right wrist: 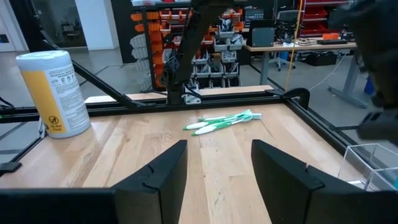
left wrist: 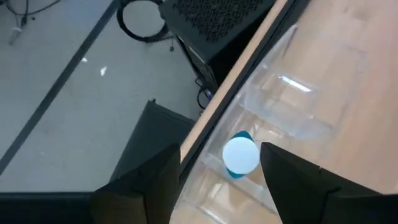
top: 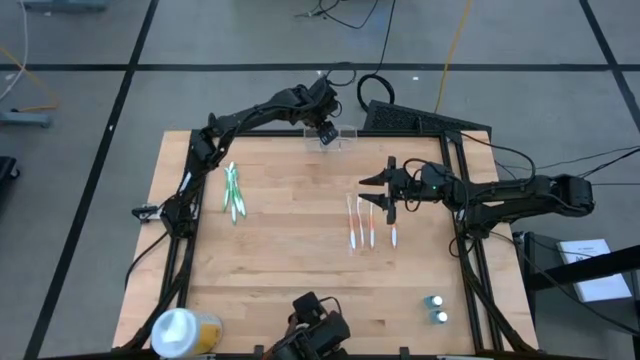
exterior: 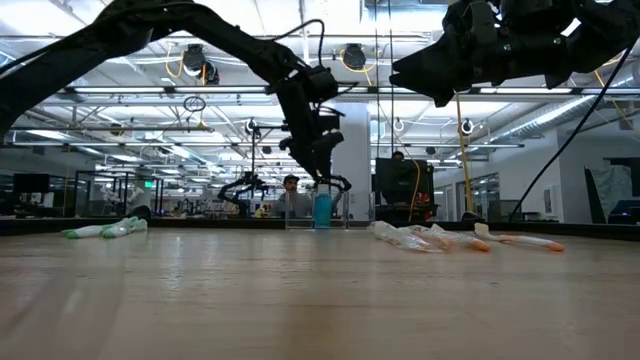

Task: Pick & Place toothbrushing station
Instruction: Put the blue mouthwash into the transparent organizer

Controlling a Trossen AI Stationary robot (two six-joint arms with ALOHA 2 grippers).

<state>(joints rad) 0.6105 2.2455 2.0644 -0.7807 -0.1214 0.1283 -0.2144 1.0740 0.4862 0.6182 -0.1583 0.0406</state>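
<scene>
Station [top: 337, 136] at table's far edge, long axis along that edge | left gripper [top: 325, 133] directly above it, fingers spread, holding nothing | right gripper [top: 386, 190] well apart, spread | we judge left nearer.

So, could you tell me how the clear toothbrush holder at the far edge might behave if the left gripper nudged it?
The clear holder looks thin-walled, so probably light and apt to slide on the smooth wooden table. It sits right at the table's edge, so an outward push might drop it. The blue-and-white tube standing in it, below the open left gripper, could tip.
</scene>
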